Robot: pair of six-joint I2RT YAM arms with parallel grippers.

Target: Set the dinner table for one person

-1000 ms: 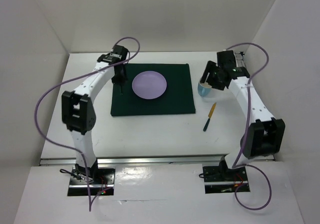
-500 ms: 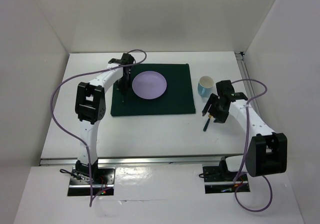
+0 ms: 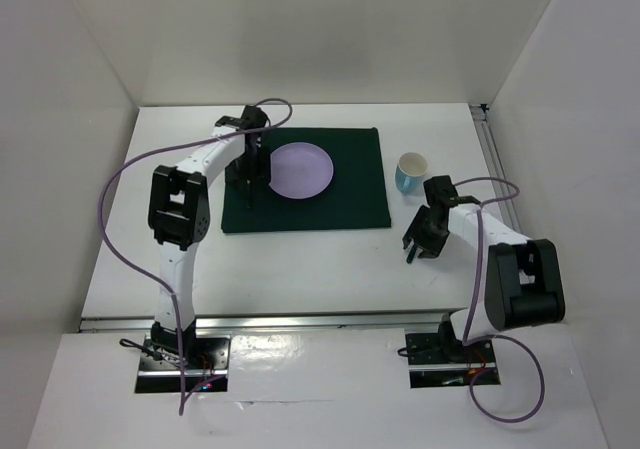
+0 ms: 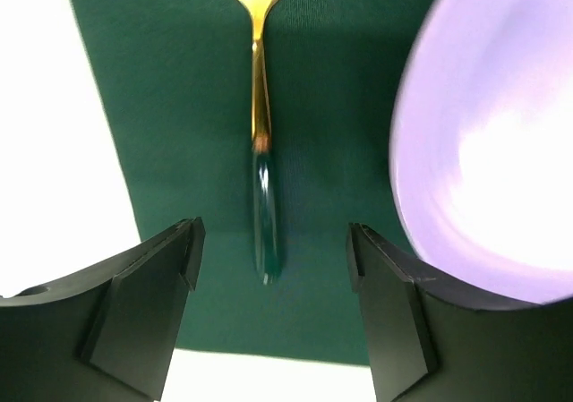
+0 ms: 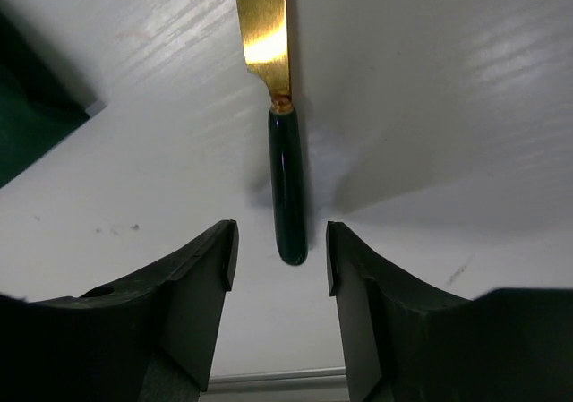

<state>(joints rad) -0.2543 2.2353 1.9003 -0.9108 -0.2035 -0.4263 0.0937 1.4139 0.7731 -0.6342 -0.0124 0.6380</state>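
Note:
A fork (image 4: 260, 142) with a gold head and dark green handle lies on the dark green cloth (image 4: 161, 106), left of the lilac plate (image 4: 483, 151). My left gripper (image 4: 274, 243) is open just above it, one finger on each side of the handle end, touching nothing. On the white dinner table (image 3: 300, 259) lies a knife (image 5: 285, 187) with a gold blade and dark green handle. Low over its handle end, my right gripper (image 5: 281, 241) is open with both fingers clear of the handle. Seen from above, the gripper hides most of the knife.
A light blue cup (image 3: 410, 172) stands upright right of the cloth (image 3: 350, 199), behind my right gripper (image 3: 418, 247). The plate (image 3: 300, 169) sits mid-cloth beside my left gripper (image 3: 247, 179). A metal rail (image 3: 300, 319) runs along the table's near edge. White walls enclose three sides.
My left gripper opened and the fork now lies free on the cloth. My right arm left the cup, came down over the knife, and its jaws narrowed somewhat.

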